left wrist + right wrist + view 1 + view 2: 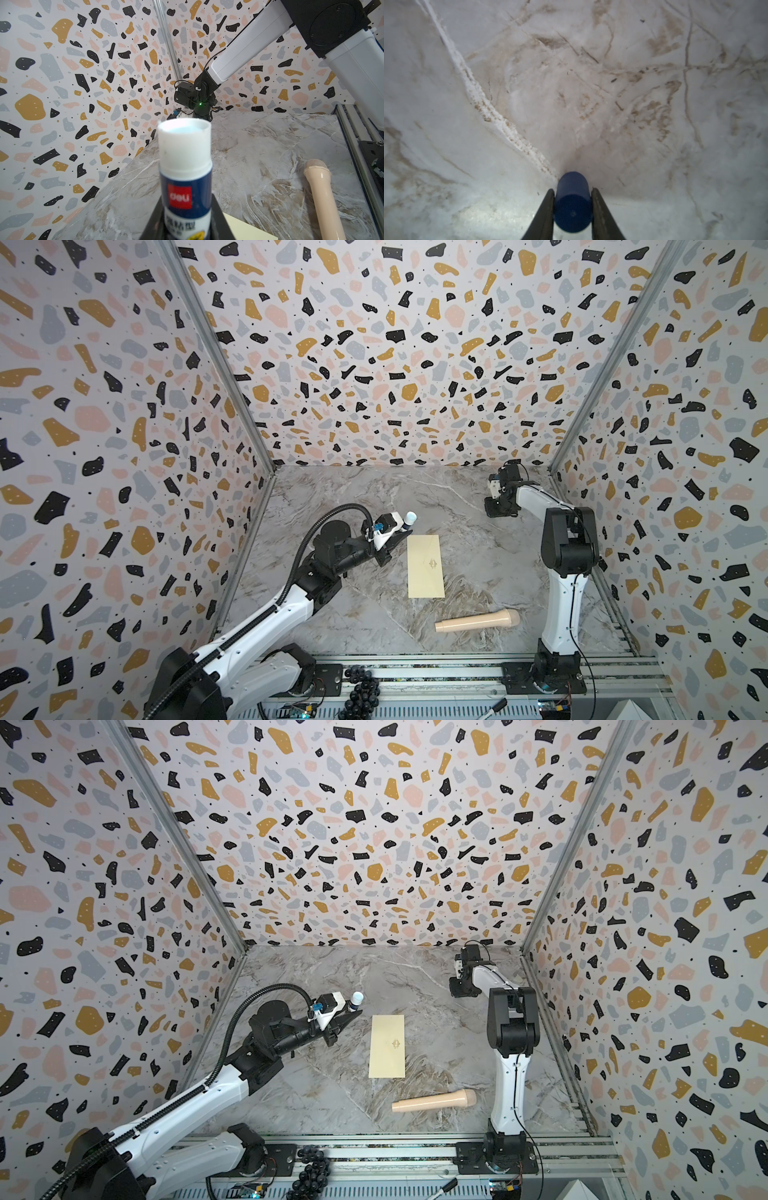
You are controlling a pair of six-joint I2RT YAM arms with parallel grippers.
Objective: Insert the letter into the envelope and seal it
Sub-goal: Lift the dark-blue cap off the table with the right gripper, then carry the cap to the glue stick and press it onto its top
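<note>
The pale yellow envelope (425, 566) (387, 1046) lies flat mid-table, emblem side up, and one corner (245, 228) shows in the left wrist view. The letter is out of view. Just left of the envelope's far end, my left gripper (395, 534) (185, 209) is shut on an uncapped glue stick (409, 519) (185, 166) with a blue label and a white tip. At the far right of the table my right gripper (497, 511) (572, 193) points down close to the marble. Its fingers (547, 207) press both sides of a dark blue cap (572, 204).
A beige microphone (478, 621) (322, 197) lies near the front, right of the envelope. A bunch of black grapes (361, 691) and a marker (496, 707) rest on the front rail. Patterned walls close in three sides.
</note>
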